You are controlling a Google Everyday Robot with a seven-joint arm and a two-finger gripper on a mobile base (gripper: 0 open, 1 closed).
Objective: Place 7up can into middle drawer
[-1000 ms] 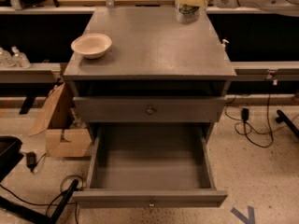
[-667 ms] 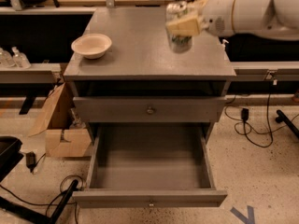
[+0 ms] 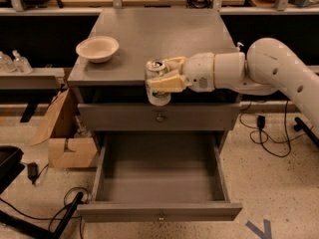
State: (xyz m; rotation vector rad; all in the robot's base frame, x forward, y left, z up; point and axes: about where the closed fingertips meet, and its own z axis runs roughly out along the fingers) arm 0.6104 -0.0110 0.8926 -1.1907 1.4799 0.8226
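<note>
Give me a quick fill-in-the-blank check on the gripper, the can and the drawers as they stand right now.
1. The gripper is ____ on the 7up can.
2. The uppermost drawer is ____.
3. The middle drawer, below it, stands ____.
4. The bowl sits on the cabinet top, to the picture's ____ of the can.

Missing words: shut; closed; open; left.

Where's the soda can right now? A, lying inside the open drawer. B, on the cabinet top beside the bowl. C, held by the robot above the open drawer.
C: the gripper, at the cabinet front edge, has its jaws shut on the can, above the open drawer.
</note>
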